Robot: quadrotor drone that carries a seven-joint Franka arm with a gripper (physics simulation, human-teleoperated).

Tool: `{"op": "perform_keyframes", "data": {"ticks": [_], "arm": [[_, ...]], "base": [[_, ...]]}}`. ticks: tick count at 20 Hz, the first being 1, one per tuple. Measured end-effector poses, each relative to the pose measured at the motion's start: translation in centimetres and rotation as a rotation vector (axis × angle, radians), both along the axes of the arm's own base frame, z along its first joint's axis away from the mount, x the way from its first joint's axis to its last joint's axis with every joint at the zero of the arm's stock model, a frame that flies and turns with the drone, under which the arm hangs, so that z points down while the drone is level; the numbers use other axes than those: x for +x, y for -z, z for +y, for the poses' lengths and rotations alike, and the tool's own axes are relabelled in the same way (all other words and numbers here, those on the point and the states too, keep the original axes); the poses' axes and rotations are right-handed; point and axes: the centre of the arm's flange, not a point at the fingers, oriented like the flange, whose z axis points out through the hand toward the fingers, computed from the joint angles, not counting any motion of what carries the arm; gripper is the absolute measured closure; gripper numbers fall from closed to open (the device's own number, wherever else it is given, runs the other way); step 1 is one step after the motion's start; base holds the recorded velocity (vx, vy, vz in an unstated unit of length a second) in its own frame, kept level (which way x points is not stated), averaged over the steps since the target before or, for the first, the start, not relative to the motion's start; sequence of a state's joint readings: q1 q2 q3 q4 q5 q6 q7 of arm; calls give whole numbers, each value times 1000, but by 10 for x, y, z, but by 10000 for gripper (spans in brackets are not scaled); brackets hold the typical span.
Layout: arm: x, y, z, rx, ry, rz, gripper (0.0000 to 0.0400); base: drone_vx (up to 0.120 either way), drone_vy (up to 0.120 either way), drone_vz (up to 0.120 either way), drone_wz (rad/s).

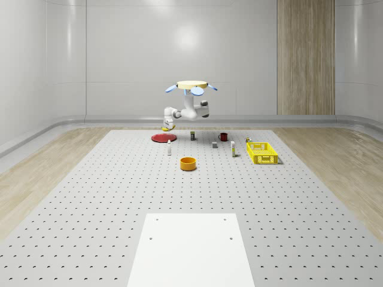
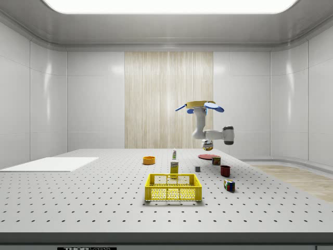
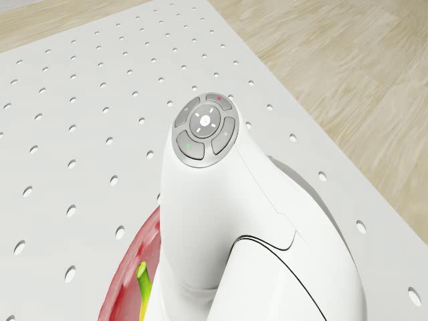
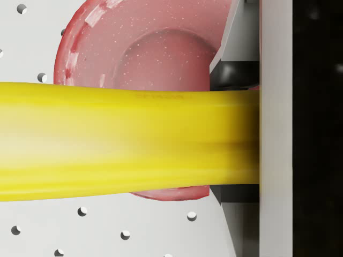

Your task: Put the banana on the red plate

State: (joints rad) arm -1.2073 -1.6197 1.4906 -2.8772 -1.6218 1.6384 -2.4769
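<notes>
Drone hovered by round red plate w/ claw clamped on long yellow banana above it; lowering + release left.

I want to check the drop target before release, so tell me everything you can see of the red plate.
The red plate is round, with a shallow sunken centre, a raised rim and a faintly speckled, glossy surface. It lies flat on the perforated table, at the far end in the whole-scene view, left of the red mug. The drone hovers beside it, and the end effector holds the banana above the plate, across it in the wrist view. Nothing visibly rests on the plate.
</notes>
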Motion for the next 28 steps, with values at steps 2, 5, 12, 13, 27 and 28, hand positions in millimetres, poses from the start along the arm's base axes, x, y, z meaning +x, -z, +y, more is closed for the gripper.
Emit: {"op": "perform_keyframes", "data": {"ticks": [2,5,12,13,27,28], "arm": [[0,0,0,0,1,0,200],[0,0,0,0,2,0,200],[0,0,0,0,3,0,200],[0,0,0,0,3,0,200],[-15,-13,9,0,6,0,200],[-16,-15,10,0,7,0,200]], "base": [[120,0,-80,0],[120,0,0,0],[40,0,-97,0],[0,0,0,0],[0,0,0,0],[0,0,0,0]]}}
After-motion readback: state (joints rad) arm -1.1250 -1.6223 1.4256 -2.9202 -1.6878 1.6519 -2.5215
